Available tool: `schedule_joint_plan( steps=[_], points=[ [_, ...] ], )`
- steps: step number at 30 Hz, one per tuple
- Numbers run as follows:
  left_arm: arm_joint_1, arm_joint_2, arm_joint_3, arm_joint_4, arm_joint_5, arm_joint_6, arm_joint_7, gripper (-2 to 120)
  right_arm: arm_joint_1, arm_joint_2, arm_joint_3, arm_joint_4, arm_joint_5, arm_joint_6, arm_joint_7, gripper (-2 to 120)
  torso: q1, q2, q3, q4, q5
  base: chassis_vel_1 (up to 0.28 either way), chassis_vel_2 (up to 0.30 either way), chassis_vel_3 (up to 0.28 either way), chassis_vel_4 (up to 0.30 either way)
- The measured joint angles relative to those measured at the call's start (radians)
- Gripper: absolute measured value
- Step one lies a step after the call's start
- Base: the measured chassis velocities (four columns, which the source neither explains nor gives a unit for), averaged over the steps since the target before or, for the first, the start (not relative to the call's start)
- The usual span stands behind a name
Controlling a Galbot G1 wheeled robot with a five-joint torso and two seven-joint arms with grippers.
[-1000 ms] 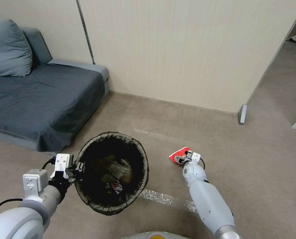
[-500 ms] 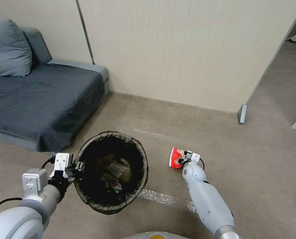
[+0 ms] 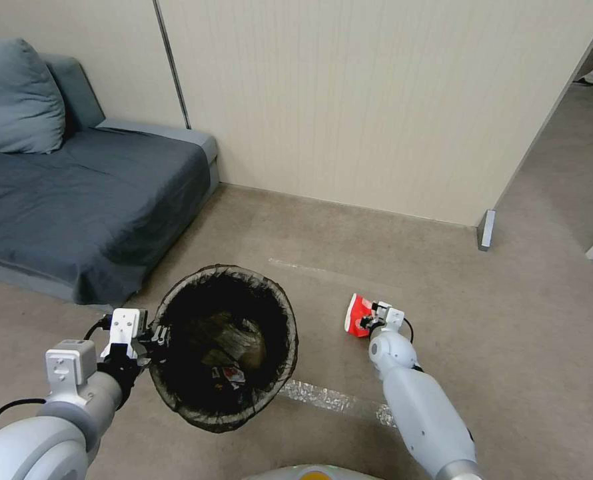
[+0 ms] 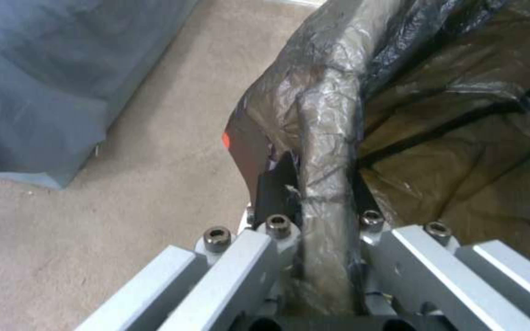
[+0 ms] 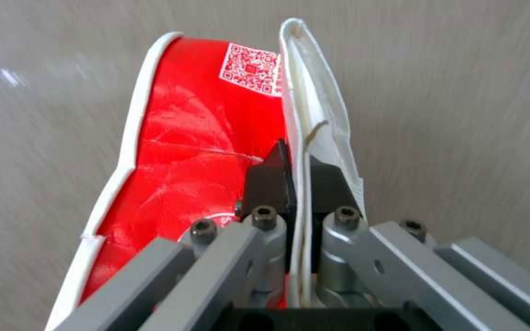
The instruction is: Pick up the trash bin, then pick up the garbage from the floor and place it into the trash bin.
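Starting at the lower left of the head view, I have the left gripper (image 3: 155, 335) clamped on the liner-covered rim of the trash bin (image 3: 224, 345), at lower centre. Right of it, my right gripper (image 3: 370, 320) pinches a red-and-white wrapper (image 3: 358, 313), beside the bin over the floor (image 3: 510, 347).

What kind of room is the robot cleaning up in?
Probably a living room in a home or a mock-up of one: there is a grey sofa with a cushion, a beige carpeted floor, and a small lined trash bin.
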Motion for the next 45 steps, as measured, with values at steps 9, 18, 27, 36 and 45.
schedule_joint_plan(
  steps=[9,18,27,36,45],
  points=[
    [-0.001,0.0,0.001,0.0,0.001,0.0,0.009,1,-0.072,-0.113,-0.028,0.327,0.017,-0.046,-0.015,0,0.0,0.0,0.0,0.0001,0.0006,0.0,0.0,0.0,0.0],
    [-0.006,0.003,0.004,0.0,0.001,0.0,0.011,1,-0.109,-0.285,-0.026,0.725,0.126,-0.144,-0.057,0,0.0,0.0,0.0,0.0001,0.0005,0.0,0.0,0.0,0.0],
    [-0.013,0.003,0.014,0.0,0.003,0.0,0.012,1,-0.116,-0.481,-0.042,1.057,0.352,-0.199,-0.126,0,0.0,0.0,0.0,0.0001,-0.0002,0.0,0.0,0.0,0.0],
    [-0.013,0.0,0.022,0.0,0.011,0.0,0.012,1,-0.047,-0.511,-0.148,1.193,0.414,-0.198,-0.233,0,0.0,0.0,0.0,0.0002,-0.0001,0.0,0.0,0.0,0.0],
    [-0.015,-0.003,0.023,0.0,0.013,0.0,0.012,1,0.055,-0.502,-0.397,1.243,0.423,-0.221,-0.245,0,0.0,0.0,0.0,0.0003,-0.0002,0.0,0.0,0.0,0.0]
  ],
)
